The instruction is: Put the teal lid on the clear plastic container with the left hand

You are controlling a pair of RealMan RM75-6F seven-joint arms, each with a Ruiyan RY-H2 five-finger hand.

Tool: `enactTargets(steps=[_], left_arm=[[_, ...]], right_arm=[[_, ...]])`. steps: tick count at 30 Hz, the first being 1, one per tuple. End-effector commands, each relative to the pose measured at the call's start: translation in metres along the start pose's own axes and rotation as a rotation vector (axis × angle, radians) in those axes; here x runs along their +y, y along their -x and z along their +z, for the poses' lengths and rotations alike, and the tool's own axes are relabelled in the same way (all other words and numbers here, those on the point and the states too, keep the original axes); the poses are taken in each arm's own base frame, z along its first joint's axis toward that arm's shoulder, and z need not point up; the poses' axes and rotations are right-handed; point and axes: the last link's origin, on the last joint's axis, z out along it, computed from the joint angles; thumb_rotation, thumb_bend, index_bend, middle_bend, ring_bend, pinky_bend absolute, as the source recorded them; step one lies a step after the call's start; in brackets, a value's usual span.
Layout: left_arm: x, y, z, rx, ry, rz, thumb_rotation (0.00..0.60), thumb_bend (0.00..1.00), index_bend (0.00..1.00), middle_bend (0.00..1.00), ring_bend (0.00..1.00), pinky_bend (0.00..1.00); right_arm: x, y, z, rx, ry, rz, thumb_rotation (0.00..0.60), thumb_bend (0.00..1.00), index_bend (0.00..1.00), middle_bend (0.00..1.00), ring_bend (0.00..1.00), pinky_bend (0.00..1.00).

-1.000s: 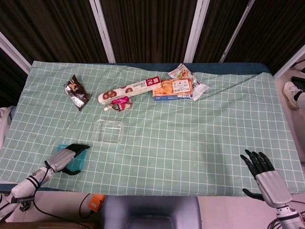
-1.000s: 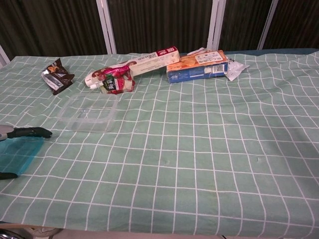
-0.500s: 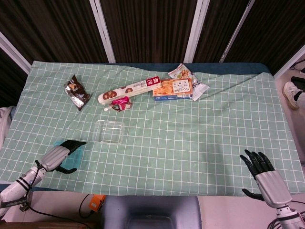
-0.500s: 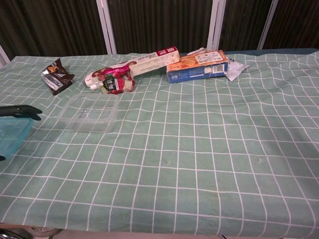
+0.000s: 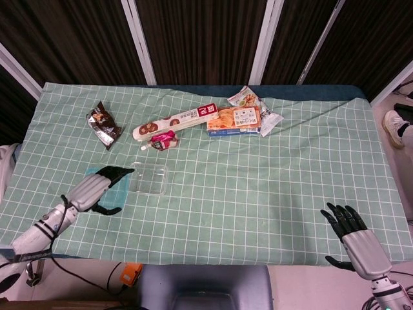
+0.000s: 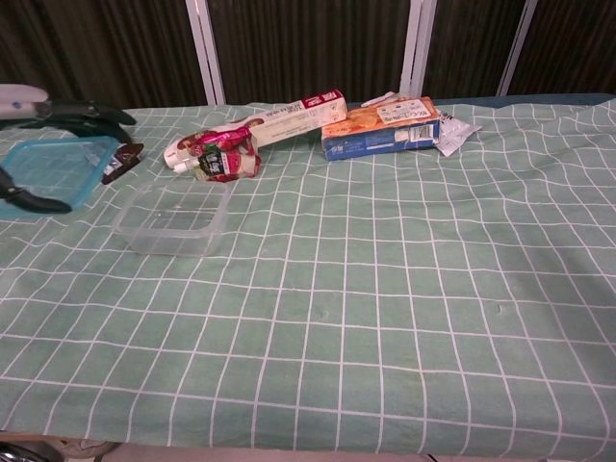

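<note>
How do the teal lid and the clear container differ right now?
The teal lid is tinted blue-green; the clear container is colourless and see-through. The lid is held off the cloth by the left hand; the container rests on the tablecloth untouched. The lid is a shallow flat panel; the container is a deeper open tub. Both are rectangular with rounded corners.

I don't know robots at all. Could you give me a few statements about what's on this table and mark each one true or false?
1. The left hand holds the teal lid. True.
2. The lid already sits on the container. False: it is lifted, off to the container's left.
3. The right hand holds a snack box. False: it holds nothing, fingers apart, near the table's front edge.
4. The container is empty. True.
5. A pink pouch lies beyond the container. True.
</note>
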Motion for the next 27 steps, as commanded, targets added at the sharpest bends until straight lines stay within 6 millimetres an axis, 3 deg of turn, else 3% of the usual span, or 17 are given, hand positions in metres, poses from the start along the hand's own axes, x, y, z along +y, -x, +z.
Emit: enactTargets(steps=[1,8,14,27], left_arm=[[0.030,-0.013,0.041,-0.012,0.033,0.050,0.600,0.32,0.00,0.64,0.58,0.64],[0.043,-0.004,0.085,-0.069,0.003,0.044,0.600,0.32,0.00,0.65,0.58,0.63],[0.049,0.002,0.108,-0.096,-0.021,0.041,0.600,0.32,0.00,0.64,0.58,0.62],[0.047,0.014,0.119,-0.145,-0.077,0.038,0.600,0.32,0.00,0.64,0.58,0.62]], right_arm=[[0.003,-0.003,0.000,0.002,0.003,0.010,0.600,0.19,0.00,0.06,0.00,0.00],[0.009,-0.007,0.004,-0.001,0.019,0.033,0.600,0.19,0.00,0.06,0.00,0.00],[0.011,-0.007,0.007,-0.019,0.020,0.036,0.600,0.19,0.00,0.06,0.00,0.00],[0.012,-0.009,0.006,-0.018,0.012,0.048,0.600,0.19,0.00,0.06,0.00,0.00]])
